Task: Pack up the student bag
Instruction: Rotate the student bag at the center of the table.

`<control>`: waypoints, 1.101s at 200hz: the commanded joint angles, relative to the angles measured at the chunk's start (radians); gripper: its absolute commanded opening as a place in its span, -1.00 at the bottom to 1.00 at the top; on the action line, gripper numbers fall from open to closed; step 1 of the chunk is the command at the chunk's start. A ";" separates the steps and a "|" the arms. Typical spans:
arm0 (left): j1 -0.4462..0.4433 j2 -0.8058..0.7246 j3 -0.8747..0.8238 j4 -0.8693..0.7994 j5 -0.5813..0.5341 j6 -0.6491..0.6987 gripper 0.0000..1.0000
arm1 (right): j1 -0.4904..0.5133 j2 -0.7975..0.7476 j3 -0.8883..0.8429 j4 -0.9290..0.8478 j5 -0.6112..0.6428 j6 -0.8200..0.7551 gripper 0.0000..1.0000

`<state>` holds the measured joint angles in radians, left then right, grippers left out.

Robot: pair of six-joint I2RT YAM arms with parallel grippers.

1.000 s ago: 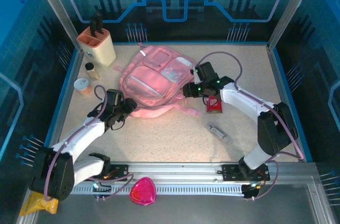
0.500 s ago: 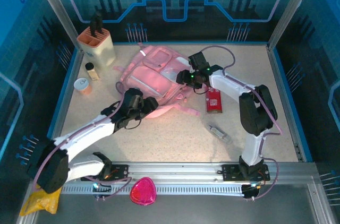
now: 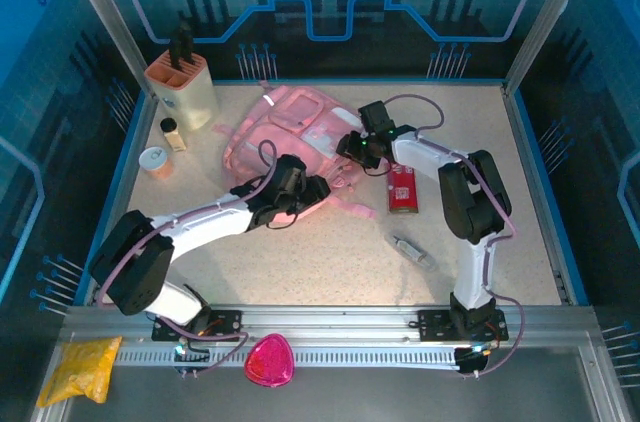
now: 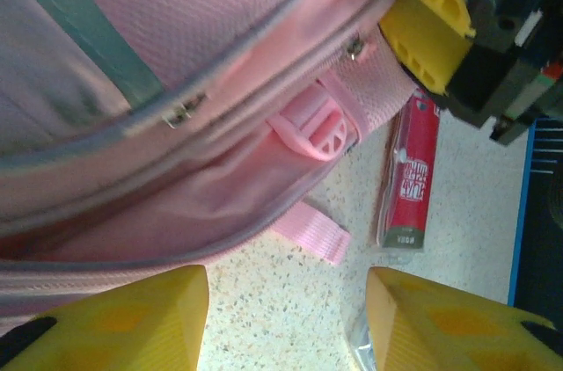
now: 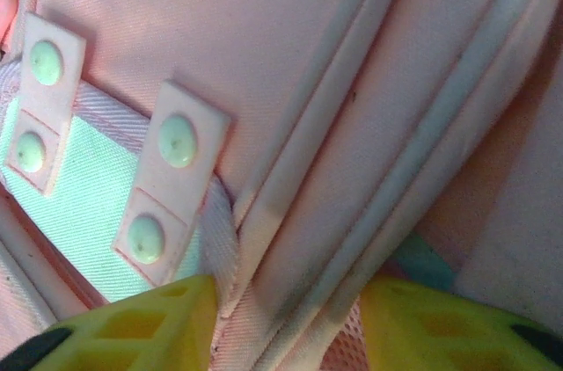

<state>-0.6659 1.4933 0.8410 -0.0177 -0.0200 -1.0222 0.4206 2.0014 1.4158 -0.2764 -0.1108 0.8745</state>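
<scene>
Speckled beige table [image 3: 330, 272] inside a booth of blue printed panels and aluminium posts. Left gripper [image 4: 286, 301] at the near edge of the student bag [image 3: 285, 137]: yellow ribbed fingers standing well apart, bare table in the gap, nothing held, one finger near the lower seam of the bag. Right gripper [image 5: 286, 309] pressed against the right side of the bag, fingers apart with corded piping and pink fabric between them; not possible to tell if squeezed or only touched. Bag lying flat at the middle back of the table: soft woven pink cloth, grey zip lines with small metal pulls, a round pink plastic buckle [image 4: 317, 129], two flat tabs [image 5: 167, 182] with pale studs over a pale green woven panel. Flat shiny red packet [image 3: 402, 189] just right of the bag. Peach knife block [image 3: 182, 82] at the back left corner. Magenta rounded pouch [image 3: 269, 360] on the front rail.
</scene>
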 commanded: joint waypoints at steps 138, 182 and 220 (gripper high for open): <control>0.117 0.128 0.002 -0.146 -0.046 0.145 -0.50 | -0.047 -0.251 -0.208 0.414 -0.201 0.252 -1.00; 0.188 0.039 0.003 -0.257 -0.015 0.257 -0.27 | -0.026 -0.271 -0.271 0.540 -0.214 0.350 -1.00; 0.131 -0.158 -0.060 -0.321 -0.009 0.243 -0.06 | 0.008 -0.310 -0.293 0.497 -0.150 0.318 -1.00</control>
<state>-0.4908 1.4555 0.7990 -0.2520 -0.0208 -0.8085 0.4053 1.7782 1.1248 0.1390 -0.2699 1.1900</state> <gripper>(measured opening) 0.441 0.038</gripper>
